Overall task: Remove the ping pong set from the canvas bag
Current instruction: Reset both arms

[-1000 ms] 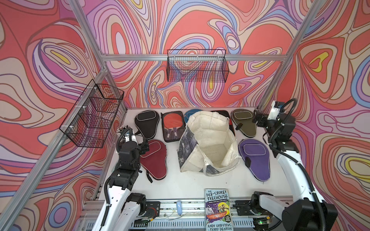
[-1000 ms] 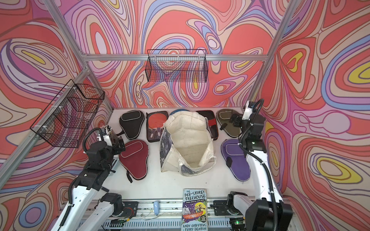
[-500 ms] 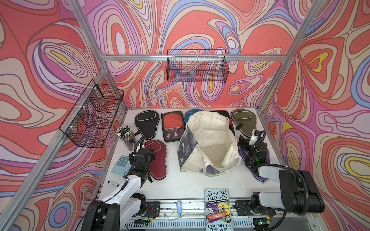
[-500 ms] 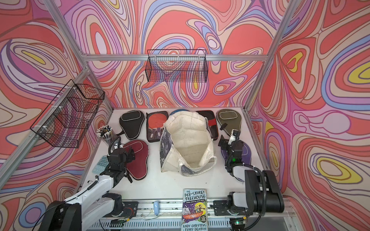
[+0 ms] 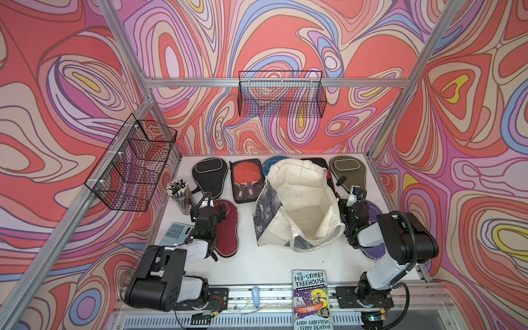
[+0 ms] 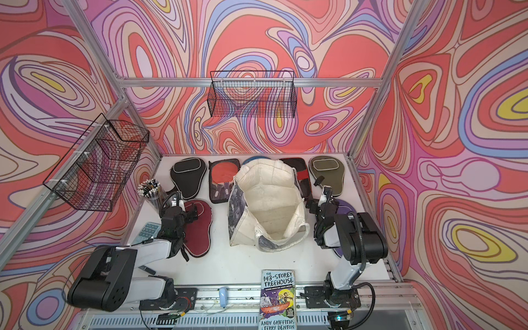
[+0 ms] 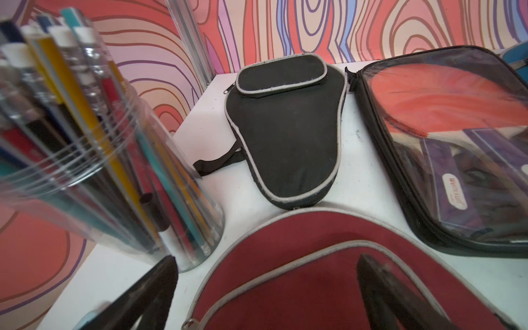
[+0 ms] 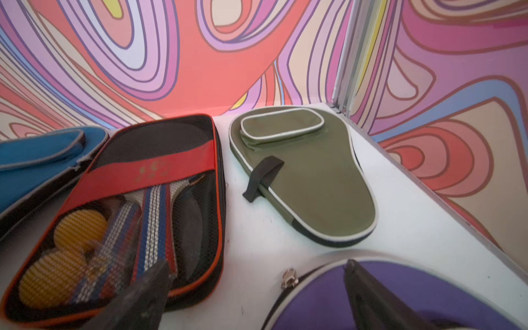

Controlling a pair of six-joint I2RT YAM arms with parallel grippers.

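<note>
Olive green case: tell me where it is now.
In both top views the olive green case lies flat in the far right corner, beyond the purple case and right of the canvas bag.

Canvas bag (image 5: 297, 200) mid-table, paddle cases (image 5: 210, 173) and packs (image 5: 246, 183) in a row behind it, one case (image 5: 228, 228) at each side, pencil cup (image 5: 181, 197) and calculator (image 5: 177, 233) at left, book (image 5: 311, 297) in front.

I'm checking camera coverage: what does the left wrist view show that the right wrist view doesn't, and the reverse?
Only the left wrist view: the open left gripper, pencil cup, black case, maroon case, clear pack with a red paddle. Only the right wrist view: the open right gripper, olive case, purple case, mesh pack holding yellow balls. Both: the blue case, the white table and the swirly wall.
</note>
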